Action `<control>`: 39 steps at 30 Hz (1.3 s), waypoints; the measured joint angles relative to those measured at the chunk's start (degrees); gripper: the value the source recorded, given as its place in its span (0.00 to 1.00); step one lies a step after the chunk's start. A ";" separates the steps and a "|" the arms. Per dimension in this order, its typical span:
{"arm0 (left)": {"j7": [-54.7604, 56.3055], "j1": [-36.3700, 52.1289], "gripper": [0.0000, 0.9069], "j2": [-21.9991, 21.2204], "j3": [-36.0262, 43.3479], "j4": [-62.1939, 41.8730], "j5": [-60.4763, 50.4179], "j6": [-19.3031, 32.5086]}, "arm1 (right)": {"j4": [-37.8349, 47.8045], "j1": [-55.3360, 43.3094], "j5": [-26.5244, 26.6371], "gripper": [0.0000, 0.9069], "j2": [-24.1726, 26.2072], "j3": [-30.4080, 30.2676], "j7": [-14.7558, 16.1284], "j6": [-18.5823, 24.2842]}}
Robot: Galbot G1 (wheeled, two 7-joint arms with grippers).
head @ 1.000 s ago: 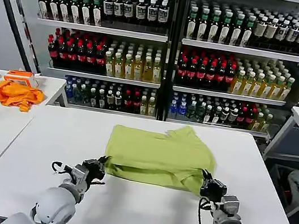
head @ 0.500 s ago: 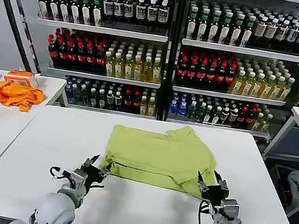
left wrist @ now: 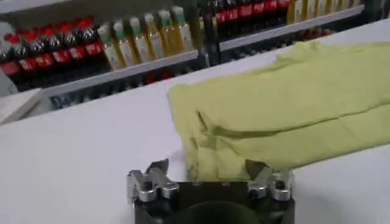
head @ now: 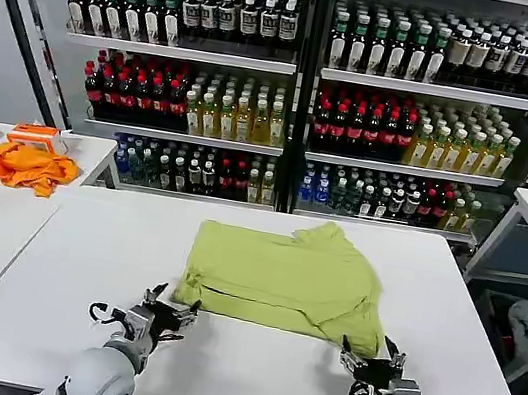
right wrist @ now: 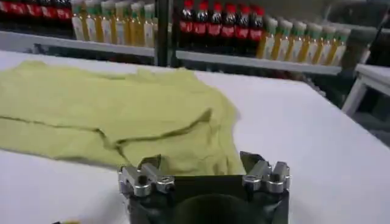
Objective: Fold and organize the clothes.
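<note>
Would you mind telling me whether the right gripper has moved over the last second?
Yes. The right gripper has let go of the T-shirt and drawn back toward the robot, nearer the white table's front edge, now open.

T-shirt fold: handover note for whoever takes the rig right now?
Left gripper: open, holding nothing, at the shirt's near left corner.
Right gripper: open, holding nothing, at the near right corner.
T-shirt: lying folded on the white table, a doubled layer along its near edge, far edge uneven, no print showing.
Done: one fold laid down and let go.
Left: probably more folds to make it compact, then tidy it.
</note>
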State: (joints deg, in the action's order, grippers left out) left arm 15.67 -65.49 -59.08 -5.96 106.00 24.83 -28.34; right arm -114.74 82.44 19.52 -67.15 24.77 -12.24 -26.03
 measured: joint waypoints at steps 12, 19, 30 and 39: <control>-1.58 -0.26 0.02 0.51 -0.37 -0.49 3.42 1.24 | 1.48 0.00 0.91 0.00 0.21 0.46 0.32 1.22; -2.50 -1.36 0.02 1.10 -1.23 0.35 4.94 2.09 | 1.80 0.44 1.40 0.00 0.90 1.07 0.73 2.00; -3.61 -5.59 0.02 0.93 -3.88 4.36 5.60 3.04 | -0.63 3.18 2.10 0.00 2.61 2.74 0.79 2.15; -4.09 -14.83 0.02 -0.27 -7.41 11.23 4.00 3.31 | -5.42 9.32 0.82 0.00 3.13 4.91 0.94 2.73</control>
State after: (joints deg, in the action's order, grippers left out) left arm 11.58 -80.32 -59.35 -13.37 117.23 28.83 -25.04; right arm -120.16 91.76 20.35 -64.02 29.68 -11.29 -23.30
